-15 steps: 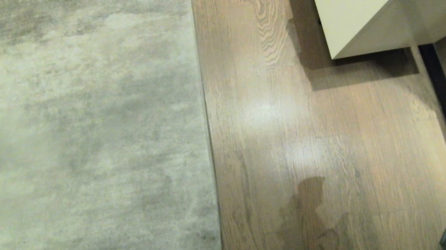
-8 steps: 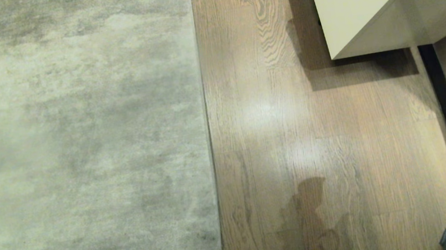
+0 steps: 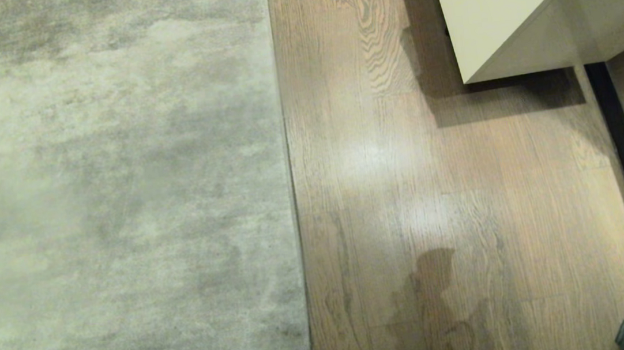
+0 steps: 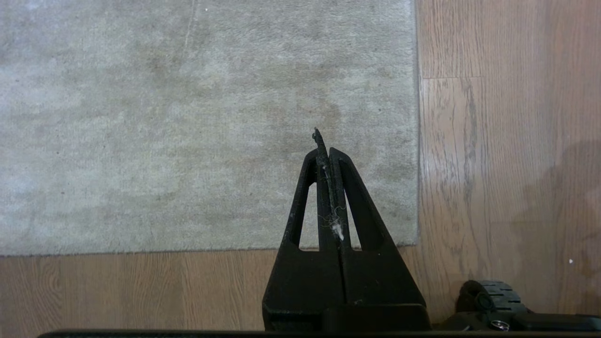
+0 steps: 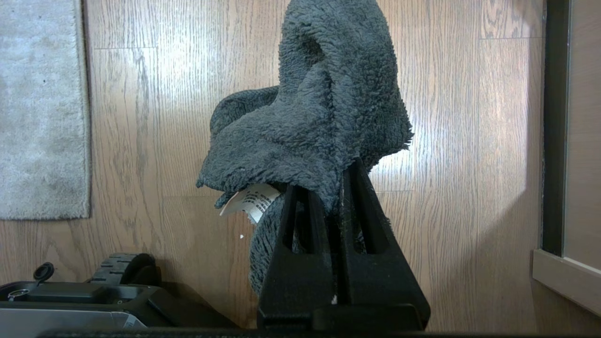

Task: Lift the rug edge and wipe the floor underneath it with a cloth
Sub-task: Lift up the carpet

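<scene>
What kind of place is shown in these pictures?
Probably a room in a home, perhaps a living room: a large pale rug lies flat on a wood-plank floor, and a cream-coloured cabinet stands beside it.

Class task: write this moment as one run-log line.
left end effector: shut, empty, above rug | right end effector: shut on cloth, above floor | rug edge: flat, not lifted

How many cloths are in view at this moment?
1. The grey cloth is clamped in the right pincer, above the floor beside the rug edge. Its corner shows in the head view too.
</scene>
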